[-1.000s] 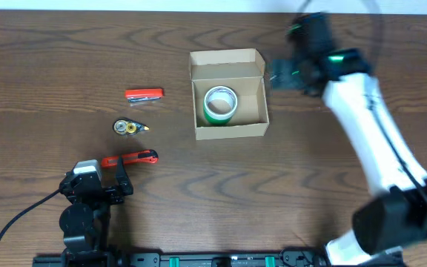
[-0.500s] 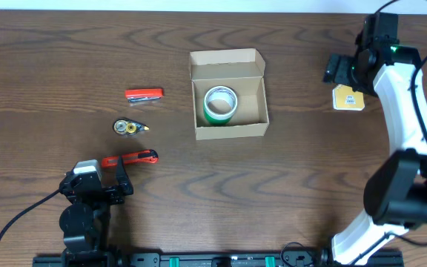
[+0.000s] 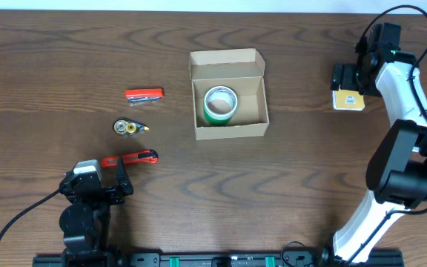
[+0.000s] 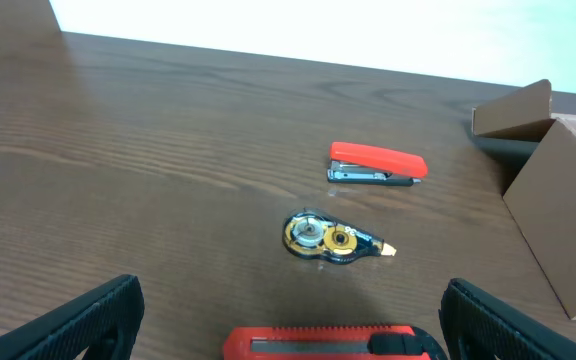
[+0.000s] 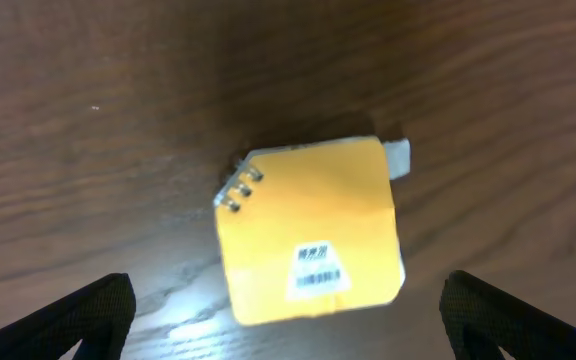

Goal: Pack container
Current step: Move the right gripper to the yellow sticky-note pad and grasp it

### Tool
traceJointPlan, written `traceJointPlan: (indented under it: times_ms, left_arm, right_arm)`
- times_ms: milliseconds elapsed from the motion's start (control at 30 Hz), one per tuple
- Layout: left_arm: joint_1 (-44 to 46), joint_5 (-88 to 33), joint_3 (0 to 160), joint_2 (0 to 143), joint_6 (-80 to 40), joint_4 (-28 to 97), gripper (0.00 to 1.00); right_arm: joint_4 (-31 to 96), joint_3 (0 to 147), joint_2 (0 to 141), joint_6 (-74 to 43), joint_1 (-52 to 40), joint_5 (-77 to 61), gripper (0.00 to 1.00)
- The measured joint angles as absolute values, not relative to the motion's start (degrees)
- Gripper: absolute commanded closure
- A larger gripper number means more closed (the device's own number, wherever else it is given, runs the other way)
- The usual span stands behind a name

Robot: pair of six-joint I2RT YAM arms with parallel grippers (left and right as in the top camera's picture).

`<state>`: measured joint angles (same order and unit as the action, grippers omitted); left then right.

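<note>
Right gripper [image 5: 288, 318]: fingers spread wide, holding nothing, poised over a yellow square tape measure with ridges at one corner, a metal end tab and a barcode label. In the right wrist view the tape measure lies between the two fingertips; contact cannot be told. Nothing else lies around the tape measure on the dark wooden table [image 3: 310, 178].

Left gripper [image 4: 288, 330]: fingers likewise spread and empty. A red utility knife [image 4: 318, 343] lies just ahead, between the fingertips. Beyond it is a round black-and-yellow correction-tape dispenser [image 4: 333, 238], then a red stapler [image 4: 376, 165].

The tan cardboard box [image 3: 228, 131] sits well to the right gripper's left and ahead-right of the left gripper. Its flap lid stands open at the far side, and it holds one green-and-white tape roll [image 3: 219, 103] lying flat.

The right arm [image 3: 406, 119] is stretched far from its base. The left arm [image 3: 84, 208] is folded low near its base.
</note>
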<state>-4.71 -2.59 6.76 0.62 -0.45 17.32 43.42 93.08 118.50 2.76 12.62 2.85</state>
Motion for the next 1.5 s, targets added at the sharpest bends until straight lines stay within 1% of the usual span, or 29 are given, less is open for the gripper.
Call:
traceJointPlan:
  times_ms: [500,800,1033,1167,1333,1433,1500]
  left_arm:
    - [-4.7,-2.6,6.8,0.6,-0.4,17.3,0.05]
    - [-4.7,-2.6,6.8,0.6,-0.4,17.3,0.04]
    - [-4.7,-2.6,6.8,0.6,-0.5,17.3,0.04]
    - [-4.7,-2.6,6.8,0.6,-0.4,17.3,0.05]
    - [-4.7,-2.6,6.8,0.6,-0.5,17.3,0.05]
    - [-4.7,-2.6,6.8,0.6,-0.4,17.3,0.05]
    - [-4.7,-2.6,6.8,0.6,-0.4,17.3,0.04]
  right_arm:
    - [41.6,93.0,123.7,10.5,15.9,-1.4,0.01]
    - [39.6,93.1,127.3,11.5,16.2,-3.7,0.01]
    - [39.1,93.1,127.5,12.1,16.4,-4.1,0.01]
    - [39.1,93.1,127.5,12.4,16.4,-4.3,0.11]
    - [39.7,93.2,127.5,12.2,16.4,-4.6,0.27]
    - [40.6,93.3,127.5,12.0,16.5,-4.9,0.31]
    - [41.1,93.5,127.5,11.9,16.5,-5.3,0.31]
